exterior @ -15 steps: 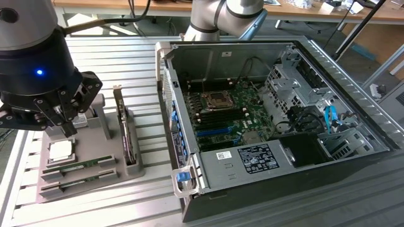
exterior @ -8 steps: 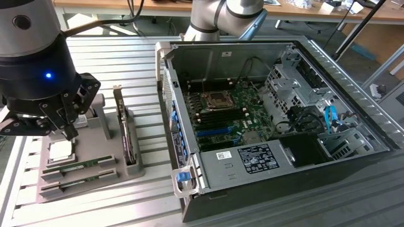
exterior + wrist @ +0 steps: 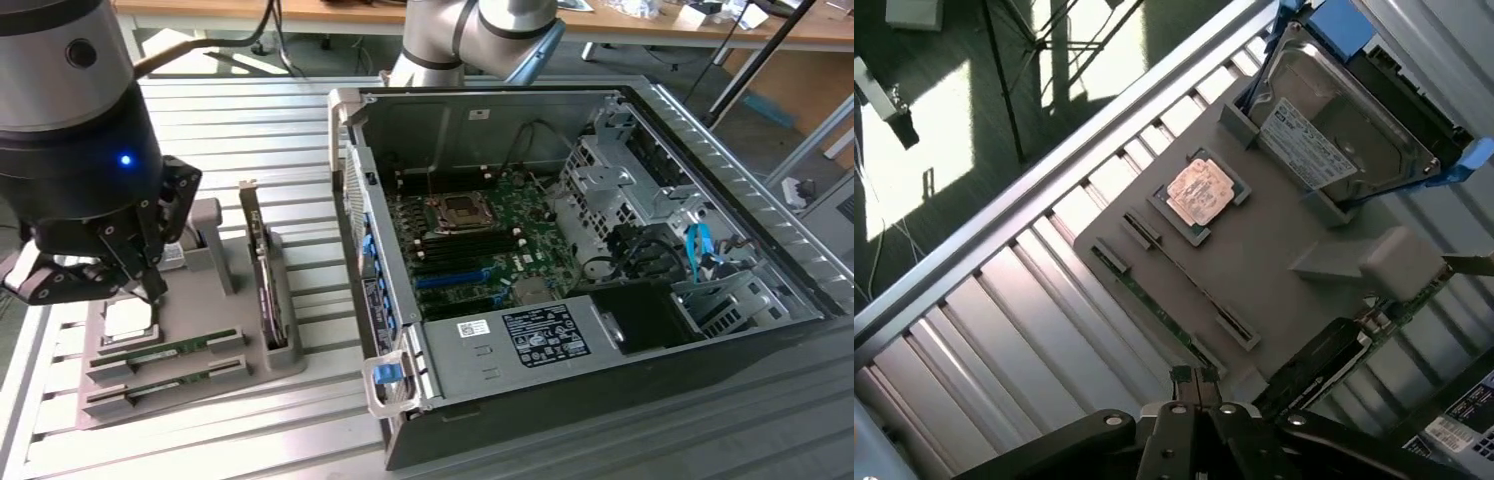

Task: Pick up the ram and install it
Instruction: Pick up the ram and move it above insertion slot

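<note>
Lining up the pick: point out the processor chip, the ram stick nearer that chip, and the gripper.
processor chip (image 3: 1199, 192), wrist view, centre of its metal lid.
ram (image 3: 180, 349), the stick nearer that chip, exterior view, middle of its green edge.
gripper (image 3: 1194, 378), wrist view, between its shut fingertips.

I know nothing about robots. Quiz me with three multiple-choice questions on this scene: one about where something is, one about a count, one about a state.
1. Where does the claw hang?
A) over the grey tray
B) over a sink
C) over a conveyor belt

2. How many green ram sticks lie in the tray?
A) one
B) two
C) four

3. The computer case is:
A) closed up
B) open
C) wrapped in cloth

Answers:
1 A: the claw hangs just above the tray of parts.
2 B: two green sticks lie side by side in the tray.
3 B: with the side off, the motherboard is in plain sight.
</note>
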### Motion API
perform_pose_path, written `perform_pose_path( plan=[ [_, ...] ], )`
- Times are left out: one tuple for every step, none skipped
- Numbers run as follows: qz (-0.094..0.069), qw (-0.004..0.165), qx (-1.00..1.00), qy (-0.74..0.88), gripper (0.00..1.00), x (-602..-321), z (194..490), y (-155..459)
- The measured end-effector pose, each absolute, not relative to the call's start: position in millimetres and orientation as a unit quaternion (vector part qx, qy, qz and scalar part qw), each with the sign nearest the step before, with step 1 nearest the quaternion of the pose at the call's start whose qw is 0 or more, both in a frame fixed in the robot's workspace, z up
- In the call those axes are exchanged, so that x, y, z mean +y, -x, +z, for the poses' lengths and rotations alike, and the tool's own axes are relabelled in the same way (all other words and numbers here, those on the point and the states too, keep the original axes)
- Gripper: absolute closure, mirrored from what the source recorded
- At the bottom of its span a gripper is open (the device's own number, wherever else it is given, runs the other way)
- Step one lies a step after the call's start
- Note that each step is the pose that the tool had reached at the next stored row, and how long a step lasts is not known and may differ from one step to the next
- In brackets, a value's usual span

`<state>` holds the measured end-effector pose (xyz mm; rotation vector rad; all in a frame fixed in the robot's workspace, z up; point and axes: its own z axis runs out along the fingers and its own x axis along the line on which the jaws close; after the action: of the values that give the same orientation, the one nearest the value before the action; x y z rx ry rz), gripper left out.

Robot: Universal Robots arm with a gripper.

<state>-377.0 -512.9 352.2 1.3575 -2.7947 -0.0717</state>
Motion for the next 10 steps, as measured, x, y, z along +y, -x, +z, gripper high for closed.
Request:
perform_pose_path(
  plan=[
    [-0.023, 0.017, -0.894, -0.448, 0.9, -512.9, 351.8, 377.0],
    [-0.023, 0.017, -0.889, -0.456, 0.9, -512.9, 351.5, 377.0],
    [-0.022, 0.018, -0.883, -0.468, 0.9, -512.9, 350.9, 377.0],
    [-0.022, 0.018, -0.879, -0.476, 0.9, -512.9, 350.5, 377.0],
    [-0.022, 0.018, -0.873, -0.487, 0.9, -512.9, 350.1, 377.1],
    [-0.022, 0.018, -0.869, -0.495, 0.9, -512.9, 349.7, 377.0],
    [-0.022, 0.019, -0.863, -0.505, 0.9, -512.9, 349.2, 377.1],
    [-0.022, 0.019, -0.858, -0.513, 0.9, -512.9, 348.9, 377.1],
    [-0.021, 0.019, -0.853, -0.521, 0.9, -512.9, 348.6, 377.0],
    [-0.021, 0.019, -0.848, -0.529, 0.9, -512.9, 348.3, 377.1]
  ],
)
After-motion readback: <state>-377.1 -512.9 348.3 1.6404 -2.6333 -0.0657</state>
